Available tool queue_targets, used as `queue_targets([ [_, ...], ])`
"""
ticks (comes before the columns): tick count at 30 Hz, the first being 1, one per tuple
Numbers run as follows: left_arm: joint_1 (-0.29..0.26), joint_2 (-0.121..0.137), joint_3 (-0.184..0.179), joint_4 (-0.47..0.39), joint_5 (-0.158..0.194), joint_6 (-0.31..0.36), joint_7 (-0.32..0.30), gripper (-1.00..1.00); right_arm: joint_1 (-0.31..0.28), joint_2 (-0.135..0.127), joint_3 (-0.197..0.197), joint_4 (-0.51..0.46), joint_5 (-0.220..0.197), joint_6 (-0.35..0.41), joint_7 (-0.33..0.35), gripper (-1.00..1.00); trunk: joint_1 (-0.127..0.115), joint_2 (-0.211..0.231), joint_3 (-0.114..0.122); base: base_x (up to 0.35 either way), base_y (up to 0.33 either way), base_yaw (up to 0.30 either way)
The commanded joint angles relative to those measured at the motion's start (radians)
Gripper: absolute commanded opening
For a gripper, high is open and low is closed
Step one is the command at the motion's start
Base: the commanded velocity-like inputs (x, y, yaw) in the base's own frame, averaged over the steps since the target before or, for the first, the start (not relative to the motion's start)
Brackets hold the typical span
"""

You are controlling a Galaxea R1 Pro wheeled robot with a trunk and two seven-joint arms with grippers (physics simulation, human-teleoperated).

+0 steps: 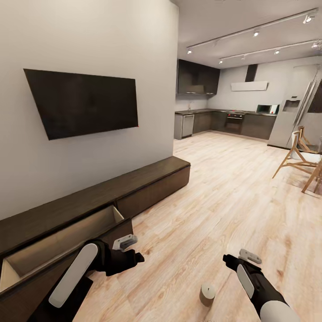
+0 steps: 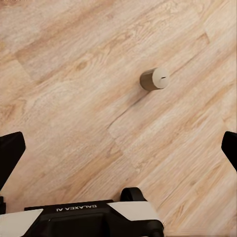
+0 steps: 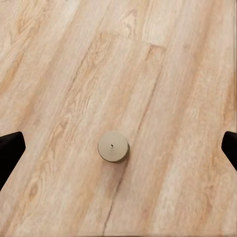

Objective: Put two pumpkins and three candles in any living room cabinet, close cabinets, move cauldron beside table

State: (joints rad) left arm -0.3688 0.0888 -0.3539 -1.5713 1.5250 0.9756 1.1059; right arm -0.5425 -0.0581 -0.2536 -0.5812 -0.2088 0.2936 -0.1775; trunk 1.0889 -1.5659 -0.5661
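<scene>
One beige candle [image 1: 207, 294] stands upright on the wood-plank floor between my two arms; it also shows in the left wrist view [image 2: 154, 79] and, from straight above, in the right wrist view [image 3: 113, 146]. My left gripper [image 1: 137, 257] [image 2: 118, 150] hovers open over the floor, to the left of the candle. My right gripper [image 1: 227, 259] [image 3: 118, 148] is open directly above the candle, its fingers spread wide on either side and not touching it. The long low dark-brown cabinet [image 1: 152, 179] runs along the left wall, and its nearer front [image 1: 67, 235] is pulled out, with nothing visible inside.
A dark TV [image 1: 85, 100] hangs on the white wall above the cabinet. Wooden chairs [image 1: 302, 154] stand at the right. A kitchen with dark units [image 1: 223, 120] and a fridge [image 1: 290, 120] lies far ahead across open plank floor.
</scene>
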Motion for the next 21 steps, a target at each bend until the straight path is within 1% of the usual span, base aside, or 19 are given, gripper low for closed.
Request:
queue_targets([
  [1,-0.001,0.001,-0.001,-0.001,0.009,0.002,0.010,1.00,-0.001,0.000,0.001,-0.002,-0.011,0.004,-0.005,1.00,0.000,-0.001,-0.001,-0.053,0.238,-0.264],
  [7,-0.001,0.002,-0.001,-0.001,0.009,0.003,0.009,1.00,-0.001,-0.002,0.000,-0.001,-0.012,0.004,-0.004,1.00,0.000,-0.001,-0.001,-0.090,0.254,-0.282],
  [10,-0.001,0.003,0.000,-0.001,0.009,0.003,0.009,1.00,-0.001,-0.002,0.000,0.000,-0.012,0.004,-0.003,1.00,0.000,-0.001,-0.001,-0.053,0.170,-0.289],
  [11,-0.001,0.003,0.000,-0.001,0.009,0.003,0.009,1.00,-0.001,-0.002,0.000,0.000,-0.013,0.004,-0.001,1.00,0.000,-0.001,-0.001,-0.022,0.077,-0.290],
  [16,-0.001,0.003,0.000,-0.002,0.009,0.003,0.008,1.00,-0.001,-0.002,-0.001,0.001,-0.021,0.007,0.049,1.00,0.000,-0.001,-0.001,-0.006,0.019,-0.290],
  [21,-0.001,0.003,0.000,-0.001,0.009,0.003,0.008,1.00,-0.001,-0.002,-0.001,0.002,-0.023,0.007,0.060,1.00,0.000,-0.001,-0.001,-0.001,0.002,-0.290],
])
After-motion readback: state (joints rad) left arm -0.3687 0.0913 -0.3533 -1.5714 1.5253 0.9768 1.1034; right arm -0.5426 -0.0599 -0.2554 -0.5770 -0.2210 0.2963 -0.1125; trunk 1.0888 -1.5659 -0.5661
